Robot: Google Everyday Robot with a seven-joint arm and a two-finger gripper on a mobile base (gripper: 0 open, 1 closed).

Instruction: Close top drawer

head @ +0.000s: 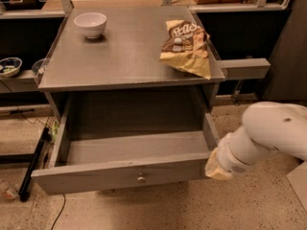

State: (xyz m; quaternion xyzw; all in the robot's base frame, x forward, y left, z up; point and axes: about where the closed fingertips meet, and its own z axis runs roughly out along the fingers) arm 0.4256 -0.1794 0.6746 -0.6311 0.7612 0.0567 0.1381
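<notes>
The top drawer [120, 174] is a wide grey wooden drawer under the grey table top [124, 61]. It is pulled far out toward me, and its inside is bare. Its long front panel has a small round silver knob [141, 179] at the centre. My gripper [215, 168] is at the end of the white arm [273, 133], low on the right. It sits right at the drawer's front right corner, level with the front panel. Whether it touches the panel cannot be seen.
A white bowl [90, 24] stands at the table's back left. A chip bag [187, 46] lies at its right edge. A grey side ledge [242, 68] juts out to the right. A black pole [33, 164] lies on the floor at left. A small dish [9, 66] sits on a left shelf.
</notes>
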